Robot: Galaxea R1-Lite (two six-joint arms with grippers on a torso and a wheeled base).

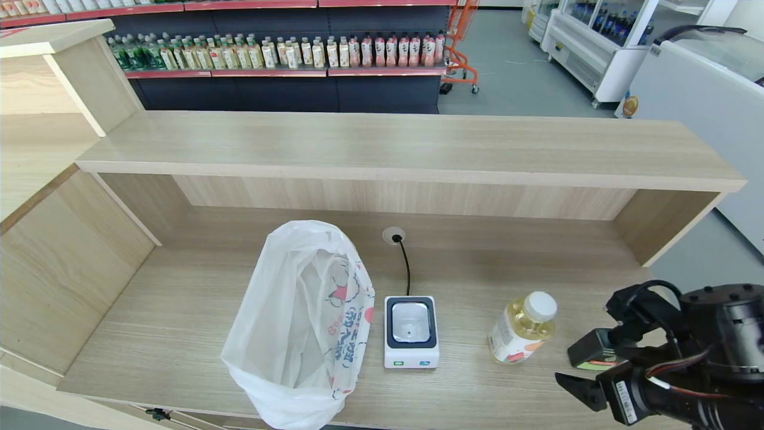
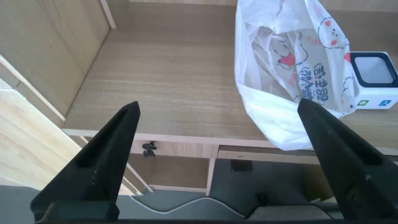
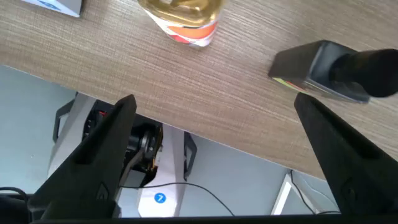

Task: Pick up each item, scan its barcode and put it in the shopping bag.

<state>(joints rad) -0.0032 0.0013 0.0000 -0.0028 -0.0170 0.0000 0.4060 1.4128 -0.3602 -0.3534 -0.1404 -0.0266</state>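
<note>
The left gripper (image 2: 217, 107) is hanging with jaws wide apart above the counter's (image 2: 168, 81) front edge, while the white bag (image 2: 283, 81) is standing open just beside the scanner (image 2: 375, 84).

Lighting I saw: bright, even, overhead. Shadows: faint, under the upper shelf (image 1: 412, 149). Glare: pale sheen on scanner (image 1: 410, 322) window. Edges of my head view bowed.

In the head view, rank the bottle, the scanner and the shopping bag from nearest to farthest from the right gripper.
1. The bottle, on the right, next to the right gripper.
2. The scanner, in the middle.
3. The shopping bag, on the left.
</note>
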